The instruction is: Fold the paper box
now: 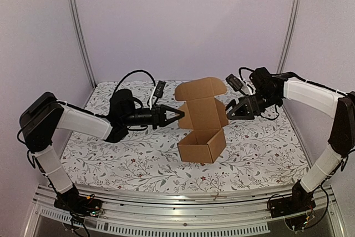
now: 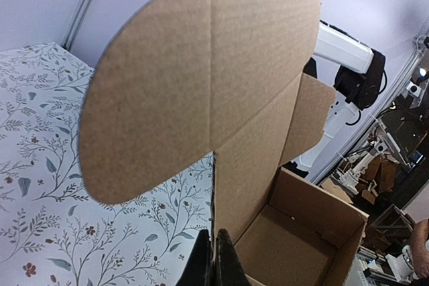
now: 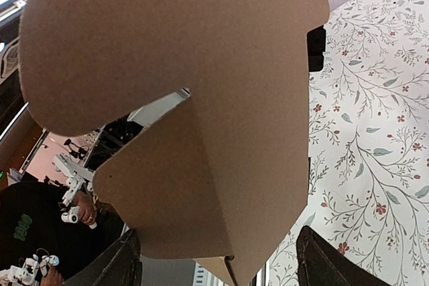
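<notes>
Left claw [image 2: 214, 259] was pinched shut on the lid's left edge of the paper box [image 1: 198, 149], which sat centre frame in the top view with its lid upright. Right claw [image 3: 222, 259] stood apart, straddling the right lid flap. We judged the light box could swing or tip above the floral cloth [image 1: 138, 159] if the left pulled alone. We counted one box, two claws, one cloth.

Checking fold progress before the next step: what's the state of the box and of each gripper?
paper box: base formed, held up above the table; lid upright, open.
left gripper: shut, pinching the lid's flap edge on its side.
right gripper: open, fingers either side of the opposite flap, not gripping.
</notes>
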`<state>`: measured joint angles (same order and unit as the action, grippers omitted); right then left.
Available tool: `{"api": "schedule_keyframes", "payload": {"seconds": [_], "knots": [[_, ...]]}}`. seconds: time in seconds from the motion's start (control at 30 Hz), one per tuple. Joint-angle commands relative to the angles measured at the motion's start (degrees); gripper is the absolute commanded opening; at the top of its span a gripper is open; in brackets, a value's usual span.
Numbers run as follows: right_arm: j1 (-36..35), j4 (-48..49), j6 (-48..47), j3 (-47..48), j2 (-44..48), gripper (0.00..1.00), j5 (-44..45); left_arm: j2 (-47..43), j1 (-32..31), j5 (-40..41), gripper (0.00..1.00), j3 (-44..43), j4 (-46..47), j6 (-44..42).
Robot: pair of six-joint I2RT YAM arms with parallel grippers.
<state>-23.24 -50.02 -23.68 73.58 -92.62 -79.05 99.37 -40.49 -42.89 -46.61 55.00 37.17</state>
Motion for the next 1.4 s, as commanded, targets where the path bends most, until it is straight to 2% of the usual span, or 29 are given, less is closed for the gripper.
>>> {"api": "schedule_keyframes", "payload": {"seconds": [0.0,0.27,0.33,0.4,0.47,0.5,0.6,0.73,0.83,0.97,1.1,1.23,1.37], "knots": [[-1.1,-0.4,-1.0,-0.8,2.4,0.78,-0.8,1.3,-0.1,0.4,0.0,-1.7,-0.3,0.6],[-2.5,-0.3,-0.9,-0.7,2.4,0.79,0.3,1.7,-0.5,0.1,0.0,-2.0,-0.7,0.7],[-2.6,0.3,-0.8,-0.6,2.2,0.75,1.7,1.7,-0.6,0.1,0.0,-2.1,-0.8,0.7],[-2.6,3.5,1.9,-0.3,1.8,0.64,6.1,1.6,-0.6,0.3,0.0,-2.2,-1.3,0.6],[-2.6,7.5,5.5,-0.1,1.6,0.52,14.7,1.2,-0.6,1.0,0.0,-2.2,-2.7,-0.1],[-2.5,9.5,9.2,-0.4,2.0,0.49,19.9,1.0,-0.6,1.7,0.0,-2.4,-4.1,-0.6],[-2.6,13.7,12.9,-2.2,5.2,0.42,31.7,0.1,-0.7,4.7,0.0,-3.3,-11.1,-2.7],[-2.6,14.5,15.0,-2.2,6.9,0.19,39.1,0.0,-0.9,7.8,0.0,-3.5,-12.7,-2.7],[-2.6,15.3,15.7,-2.4,6.4,0.07,41.8,1.0,-1.5,8.6,0.0,-4.2,-12.4,-2.3],[-2.4,15.8,16.0,-2.1,5.8,0.0,42.5,-0.7,-2.0,8.4,0.23,-3.8,-11.7,-3.1],[-0.1,15.1,16.2,-1.3,5.8,0.0,37.1,-8.2,0.1,11.2,0.42,-0.5,-21.7,-9.8],[0.7,13.6,15.3,-0.9,6.2,0.0,31.8,-14.2,4.5,14.6,0.48,6.5,-22.0,-11.2],[0.7,13.6,15.0,-1.2,5.9,0.0,24.9,-11.7,6.3,17.7,0.49,8.6,-19.0,-8.8]]}}
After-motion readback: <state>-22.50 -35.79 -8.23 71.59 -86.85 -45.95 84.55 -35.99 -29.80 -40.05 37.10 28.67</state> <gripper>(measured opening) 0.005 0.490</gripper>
